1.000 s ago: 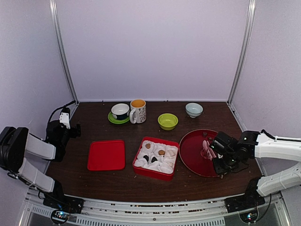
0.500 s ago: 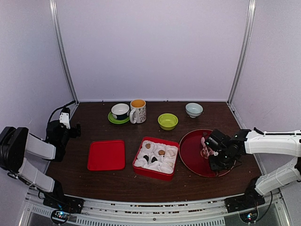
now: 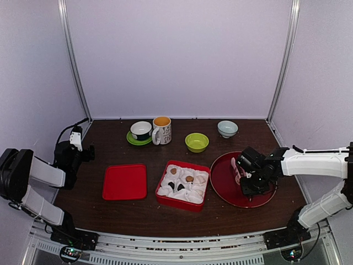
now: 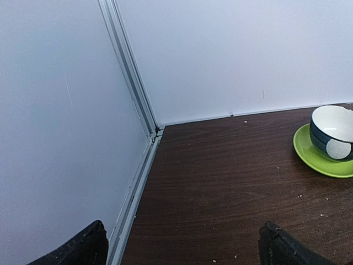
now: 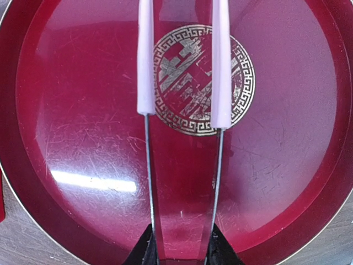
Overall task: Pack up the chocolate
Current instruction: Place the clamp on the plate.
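Several pieces of chocolate (image 3: 189, 178), tan and dark, sit in white paper cups inside the red box (image 3: 165, 198) at the table's middle. My right gripper (image 3: 246, 175) hovers over the red plate (image 3: 220, 182), shut on pink-tipped metal tongs (image 3: 237, 169). In the right wrist view the tongs (image 5: 220, 72) run up from my gripper (image 5: 181, 255) with their two arms apart and nothing between the tips. Under them the plate (image 5: 83, 110) shows a gold emblem and no sweets. My left gripper (image 3: 84, 150) rests by the left wall, open and empty (image 4: 182, 245).
A flat red lid (image 3: 125, 181) lies left of the box. Along the back stand a dark bowl on a green saucer (image 3: 141, 131), a mug (image 3: 161, 130), a green bowl (image 3: 197, 142) and a pale bowl (image 3: 227, 128). The saucer with its bowl (image 4: 330, 138) shows near the left wrist.
My right arm has moved left and a little back over the red plate with the tongs. The tongs' arms have spread slightly. The left arm has not moved.
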Tool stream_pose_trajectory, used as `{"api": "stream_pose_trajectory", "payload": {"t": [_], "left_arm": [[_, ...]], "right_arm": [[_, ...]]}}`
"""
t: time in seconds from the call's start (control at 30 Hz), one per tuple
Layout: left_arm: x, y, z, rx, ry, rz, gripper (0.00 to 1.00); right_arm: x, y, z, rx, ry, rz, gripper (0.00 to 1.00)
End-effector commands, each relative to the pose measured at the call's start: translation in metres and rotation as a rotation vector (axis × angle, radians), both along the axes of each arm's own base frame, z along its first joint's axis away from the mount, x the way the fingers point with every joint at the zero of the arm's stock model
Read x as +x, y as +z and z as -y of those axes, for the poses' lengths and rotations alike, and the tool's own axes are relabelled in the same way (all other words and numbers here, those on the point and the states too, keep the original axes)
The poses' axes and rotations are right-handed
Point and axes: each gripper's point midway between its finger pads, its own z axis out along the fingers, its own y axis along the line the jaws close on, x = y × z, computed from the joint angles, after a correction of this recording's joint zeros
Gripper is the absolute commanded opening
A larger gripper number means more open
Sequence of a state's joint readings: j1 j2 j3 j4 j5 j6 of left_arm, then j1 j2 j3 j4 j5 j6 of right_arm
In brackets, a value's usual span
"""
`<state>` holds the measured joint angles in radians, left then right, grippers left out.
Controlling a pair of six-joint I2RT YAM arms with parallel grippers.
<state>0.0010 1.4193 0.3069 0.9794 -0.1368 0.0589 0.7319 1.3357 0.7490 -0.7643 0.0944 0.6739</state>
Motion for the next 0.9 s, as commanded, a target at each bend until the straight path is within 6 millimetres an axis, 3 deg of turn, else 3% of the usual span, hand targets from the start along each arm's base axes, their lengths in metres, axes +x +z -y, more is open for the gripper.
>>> {"api": "stream_pose_trajectory", "payload": {"t": [0.0, 0.67, 0.87], "left_arm": [[0.004, 0.016, -0.003, -0.003, 0.003, 0.063, 0.98], [0.004, 0.016, -0.002, -0.004, 0.002, 0.063, 0.98], [0.004, 0.016, -0.002, -0.004, 0.002, 0.062, 0.98]], "right_arm": [[0.012, 0.006, -0.002, -0.004, 0.002, 0.036, 0.29], [0.033, 0.002, 0.001, -0.007, -0.036, 0.042, 0.34], [0.04, 0.007, 0.0, -0.005, -0.032, 0.068, 0.49]]}}
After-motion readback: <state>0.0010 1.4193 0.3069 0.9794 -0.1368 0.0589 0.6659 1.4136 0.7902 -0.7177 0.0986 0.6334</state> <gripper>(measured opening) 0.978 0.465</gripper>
